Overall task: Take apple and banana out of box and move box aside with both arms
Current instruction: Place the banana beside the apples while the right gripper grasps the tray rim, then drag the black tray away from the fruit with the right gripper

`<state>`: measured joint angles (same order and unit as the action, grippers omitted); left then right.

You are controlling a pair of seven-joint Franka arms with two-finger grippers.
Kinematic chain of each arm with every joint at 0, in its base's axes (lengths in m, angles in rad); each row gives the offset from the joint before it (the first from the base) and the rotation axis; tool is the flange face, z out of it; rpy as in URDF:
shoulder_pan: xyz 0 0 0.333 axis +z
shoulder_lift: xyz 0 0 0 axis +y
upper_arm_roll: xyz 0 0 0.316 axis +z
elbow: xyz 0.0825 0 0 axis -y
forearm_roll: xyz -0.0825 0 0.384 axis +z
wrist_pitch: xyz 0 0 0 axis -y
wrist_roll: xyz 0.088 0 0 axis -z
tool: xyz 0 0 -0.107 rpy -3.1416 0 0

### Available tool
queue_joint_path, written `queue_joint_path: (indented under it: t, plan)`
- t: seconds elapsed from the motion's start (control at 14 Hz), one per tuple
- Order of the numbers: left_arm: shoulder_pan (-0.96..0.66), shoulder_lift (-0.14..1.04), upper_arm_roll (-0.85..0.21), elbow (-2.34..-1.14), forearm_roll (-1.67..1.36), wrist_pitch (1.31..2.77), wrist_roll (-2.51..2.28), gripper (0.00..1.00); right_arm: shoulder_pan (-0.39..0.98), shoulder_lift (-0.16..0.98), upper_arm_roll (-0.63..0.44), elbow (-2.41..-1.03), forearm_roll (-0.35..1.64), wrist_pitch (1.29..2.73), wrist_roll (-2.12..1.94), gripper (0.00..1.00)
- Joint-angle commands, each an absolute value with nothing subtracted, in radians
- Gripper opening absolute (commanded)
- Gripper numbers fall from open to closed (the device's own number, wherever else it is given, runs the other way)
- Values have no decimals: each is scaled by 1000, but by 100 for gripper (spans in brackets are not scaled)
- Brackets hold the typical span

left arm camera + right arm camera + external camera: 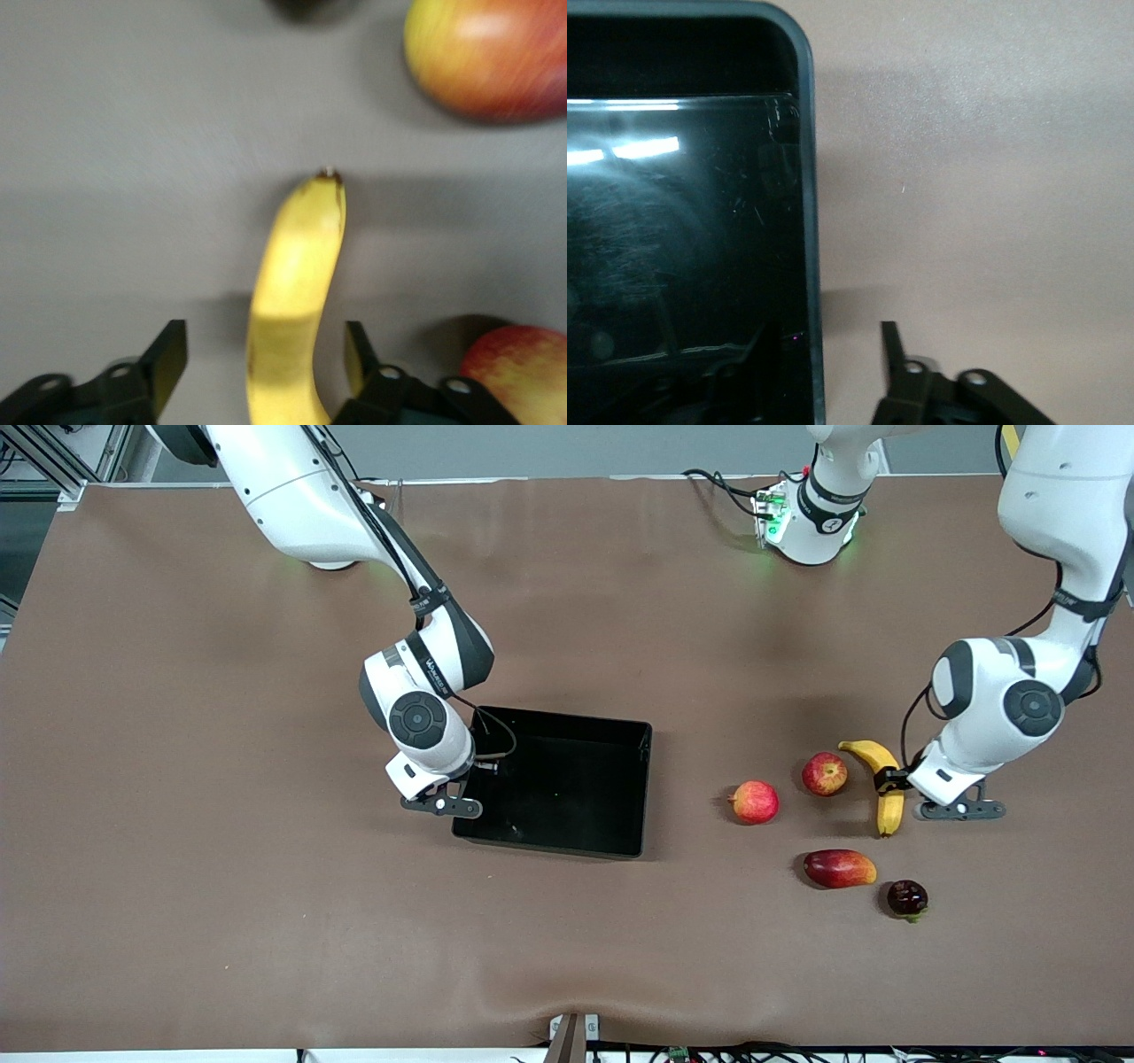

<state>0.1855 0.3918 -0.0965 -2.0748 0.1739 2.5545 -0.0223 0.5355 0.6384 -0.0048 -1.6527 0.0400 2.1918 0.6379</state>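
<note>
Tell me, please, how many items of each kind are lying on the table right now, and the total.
Banana: 1, between the open left claw's fingers
Red apple: 1
Pomegranate: 1
Mango: 1
Dark purple fruit: 1
Black tray: 1, its wall between the right claw's open fingers
Total: 6

Fruits and tray on my brown table

The long curved yellow banana [884, 784] lies flat beside a small round red-yellow apple [825, 773]; the shallow glossy black plastic tray [620, 846] sits empty, well apart, toward my right arm's end.
</note>
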Motion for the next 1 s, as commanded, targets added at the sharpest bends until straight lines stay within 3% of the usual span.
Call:
queue_joint_path:
  t: [0.0,0.43,0.64,0.93]
  plan:
    - [192,243,-110,-2045,195,2424,-32,100,546,643,-11,-1646,49,2195,655,0]
    - [193,134,-173,-1794,179,2049,-23,100,535,577,-11,-1647,49,2165,655,0]
    - [192,129,-176,-1602,148,1852,-18,100,482,505,-12,-1646,49,2080,638,0]
    - [190,81,-176,-1519,77,1669,-17,100,382,427,-12,-1647,49,1979,559,0]
